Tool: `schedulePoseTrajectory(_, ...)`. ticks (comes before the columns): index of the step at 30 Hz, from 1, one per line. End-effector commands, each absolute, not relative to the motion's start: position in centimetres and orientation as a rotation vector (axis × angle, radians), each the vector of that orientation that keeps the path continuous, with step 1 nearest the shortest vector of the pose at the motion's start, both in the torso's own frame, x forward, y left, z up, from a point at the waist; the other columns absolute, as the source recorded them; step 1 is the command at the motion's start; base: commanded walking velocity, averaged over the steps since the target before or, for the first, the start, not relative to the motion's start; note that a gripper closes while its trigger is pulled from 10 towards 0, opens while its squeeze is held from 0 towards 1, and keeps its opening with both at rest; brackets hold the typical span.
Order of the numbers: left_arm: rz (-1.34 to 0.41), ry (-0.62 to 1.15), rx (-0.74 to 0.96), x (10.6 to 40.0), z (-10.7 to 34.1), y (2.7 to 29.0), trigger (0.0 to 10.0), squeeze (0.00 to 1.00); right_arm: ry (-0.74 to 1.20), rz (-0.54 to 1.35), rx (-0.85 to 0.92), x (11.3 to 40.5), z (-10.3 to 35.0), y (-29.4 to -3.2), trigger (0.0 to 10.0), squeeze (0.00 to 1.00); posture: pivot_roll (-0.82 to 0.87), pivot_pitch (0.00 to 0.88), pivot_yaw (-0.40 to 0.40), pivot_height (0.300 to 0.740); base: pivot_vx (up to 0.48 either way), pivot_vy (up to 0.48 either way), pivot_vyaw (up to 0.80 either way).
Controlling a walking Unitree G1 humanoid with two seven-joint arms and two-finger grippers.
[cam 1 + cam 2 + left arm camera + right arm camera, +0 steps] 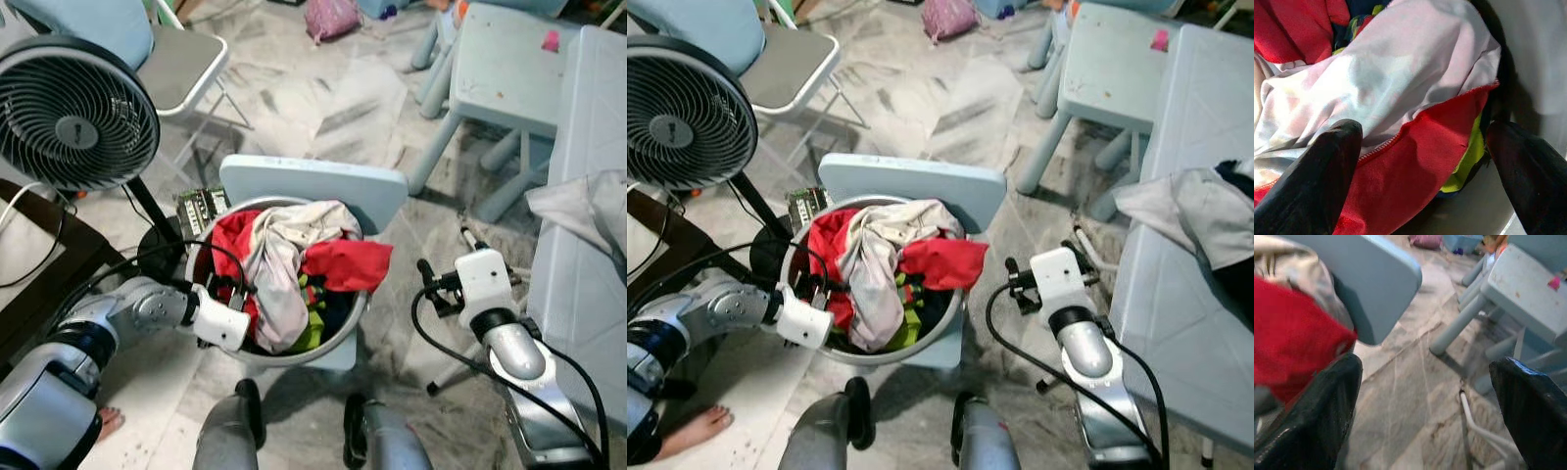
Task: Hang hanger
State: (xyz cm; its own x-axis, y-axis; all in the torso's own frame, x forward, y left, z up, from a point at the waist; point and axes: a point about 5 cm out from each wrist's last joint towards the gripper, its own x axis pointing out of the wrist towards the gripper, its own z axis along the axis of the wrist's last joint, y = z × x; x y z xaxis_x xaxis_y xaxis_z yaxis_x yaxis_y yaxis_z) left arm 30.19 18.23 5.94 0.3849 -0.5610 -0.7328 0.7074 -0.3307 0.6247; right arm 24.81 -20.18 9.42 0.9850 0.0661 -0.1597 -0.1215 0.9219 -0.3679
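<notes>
Left gripper [1420, 161] spread over white shirt [279, 264] in metal basin [338, 338]; right gripper [1425, 396] spread, empty. Pinch one layer.

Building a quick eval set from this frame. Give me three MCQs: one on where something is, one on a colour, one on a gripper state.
1. Where is the left gripper?
A. at the rim of the metal basin, at the clothes
B. on the pale blue table
C. beside the fan

2. What colour is the cloth draped over the basin's right rim?
A. yellow
B. red
C. black

3. How do the right gripper's fingers stand?
A. shut on a hanger
B. shut on cloth
C. open, holding nothing

Answers:
1 A: the head views show the left gripper reaching into the basin's left side, and the left wrist view shows its fingers at the red and white cloth.
2 B: the red garment hangs over that rim.
3 C: the right wrist view shows the right gripper with fingers spread wide over bare floor.
</notes>
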Motion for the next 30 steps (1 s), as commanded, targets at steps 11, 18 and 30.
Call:
schedulePoseTrajectory(11,-1.258,0.043,1.439,30.1,4.9,16.9,10.0,0.0,0.15,0.086,-0.4,23.9,10.2,-20.7,10.0,0.0,-0.11,0.347,-0.002,0.74,0.0,0.0,0.0)
schedulePoseTrajectory(18,-1.275,0.074,1.433,29.7,4.0,16.7,0.0,0.0,0.164,0.078,-0.41,23.3,10.3,-21.0,10.0,0.0,-0.12,0.358,-0.002,0.74,0.0,0.0,0.0)
schedulePoseTrajectory(30,-1.274,0.097,1.419,29.5,3.7,17.0,0.0,0.0,0.179,0.078,-0.412,23.2,10.2,-20.9,10.0,0.0,-0.12,0.357,0.0,0.74,0.0,0.0,0.0)
